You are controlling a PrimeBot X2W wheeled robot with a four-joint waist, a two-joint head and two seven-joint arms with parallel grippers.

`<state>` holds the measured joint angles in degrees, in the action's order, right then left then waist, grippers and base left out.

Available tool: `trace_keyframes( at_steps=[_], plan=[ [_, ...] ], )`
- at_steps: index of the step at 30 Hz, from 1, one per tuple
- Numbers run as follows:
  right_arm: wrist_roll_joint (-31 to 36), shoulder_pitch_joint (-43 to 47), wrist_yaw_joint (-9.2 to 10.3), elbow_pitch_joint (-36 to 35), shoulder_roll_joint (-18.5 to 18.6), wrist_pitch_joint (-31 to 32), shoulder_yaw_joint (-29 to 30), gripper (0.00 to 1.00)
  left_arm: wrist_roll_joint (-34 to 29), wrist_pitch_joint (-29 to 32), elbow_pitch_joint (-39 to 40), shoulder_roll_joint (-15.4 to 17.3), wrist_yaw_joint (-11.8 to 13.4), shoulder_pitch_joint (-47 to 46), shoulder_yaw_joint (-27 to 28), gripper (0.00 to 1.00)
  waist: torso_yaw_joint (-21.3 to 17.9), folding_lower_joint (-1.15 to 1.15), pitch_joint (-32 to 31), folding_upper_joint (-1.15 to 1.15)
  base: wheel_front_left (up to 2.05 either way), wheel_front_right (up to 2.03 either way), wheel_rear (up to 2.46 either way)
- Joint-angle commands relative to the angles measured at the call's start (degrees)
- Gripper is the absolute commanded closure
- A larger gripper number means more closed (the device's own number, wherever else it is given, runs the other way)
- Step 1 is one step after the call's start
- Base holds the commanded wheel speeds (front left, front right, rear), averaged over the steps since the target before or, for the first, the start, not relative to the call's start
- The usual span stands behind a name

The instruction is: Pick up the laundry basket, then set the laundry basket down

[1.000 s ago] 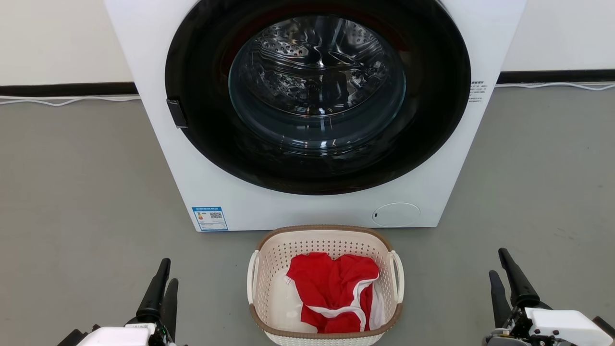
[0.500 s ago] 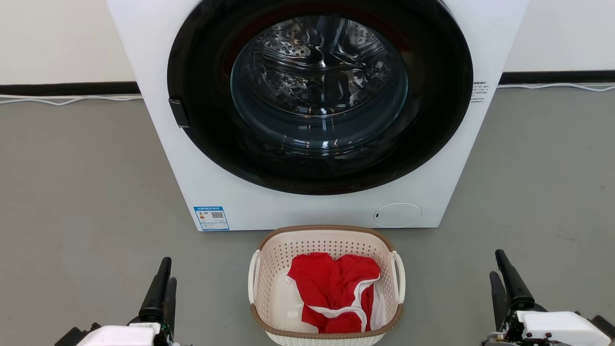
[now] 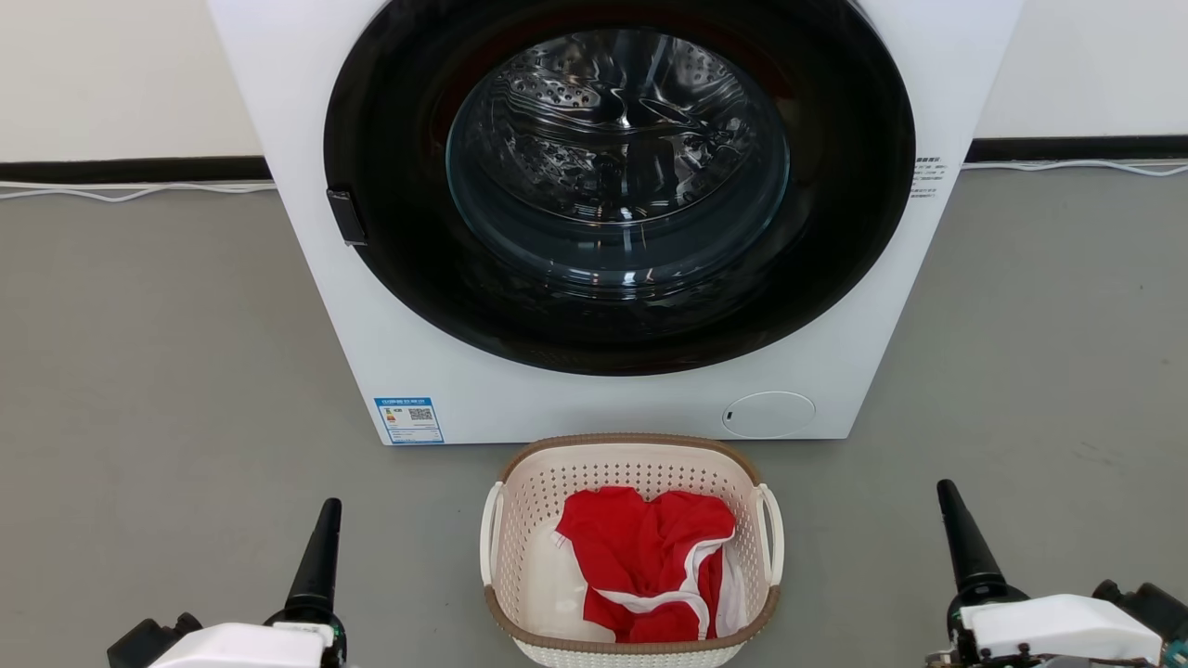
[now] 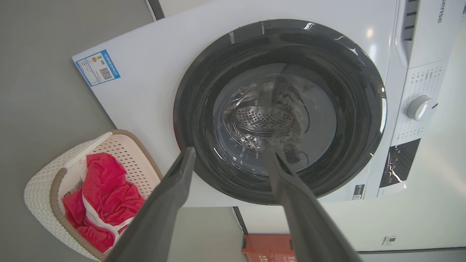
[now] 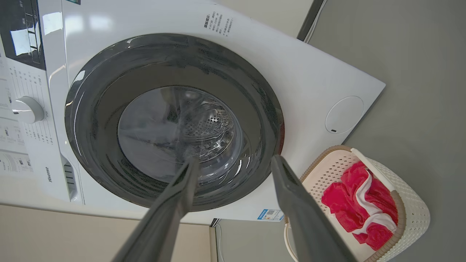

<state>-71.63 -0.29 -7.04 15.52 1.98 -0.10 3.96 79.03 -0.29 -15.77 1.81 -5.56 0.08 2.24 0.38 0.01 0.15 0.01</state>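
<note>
The laundry basket (image 3: 534,506) stands on the grey floor just in front of the washing machine, cream-white and perforated with a brown rim and white loop handles. A red garment with white trim (image 3: 640,557) lies inside it. My left gripper (image 3: 329,510) hovers to the basket's left, apart from it, and is open and empty. My right gripper (image 3: 947,492) hovers to its right, also apart, open and empty. In the left wrist view the basket (image 4: 40,182) sits at lower left of the open gripper (image 4: 230,153). In the right wrist view the basket (image 5: 411,214) sits at lower right of the open gripper (image 5: 235,160).
A white front-loading washing machine (image 3: 594,399) with a shut round dark door (image 3: 617,158) rises right behind the basket. White cables (image 3: 139,193) run along the wall base. An orange-red box (image 4: 269,247) lies beside the machine. Grey floor spreads on both sides.
Both grippers have rolled about their wrists, so each pair of fingers now lines up as one in the head view. The right gripper has shifted slightly towards the basket. The basket has not moved.
</note>
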Motion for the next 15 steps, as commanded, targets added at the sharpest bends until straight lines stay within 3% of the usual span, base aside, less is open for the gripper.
trace_keyframes(
  at_steps=[1, 15],
  plan=[
    [2.5, -2.2, -0.16, -1.6, 0.5, -0.8, -0.6, 0.0, -1.7, -0.5, 1.6, 0.5, 0.0, -1.4, 0.3, 0.0, 0.0, -0.01, 0.0, -0.01, 0.0, 0.0, 0.0],
    [19.4, -3.0, -0.21, -1.3, 0.6, -3.3, -2.0, 0.0, -16.3, -3.0, 0.9, 0.6, 0.0, -2.3, -0.5, 0.0, 0.0, -0.01, 0.1, -0.01, 0.0, 0.0, 0.0]
  ],
)
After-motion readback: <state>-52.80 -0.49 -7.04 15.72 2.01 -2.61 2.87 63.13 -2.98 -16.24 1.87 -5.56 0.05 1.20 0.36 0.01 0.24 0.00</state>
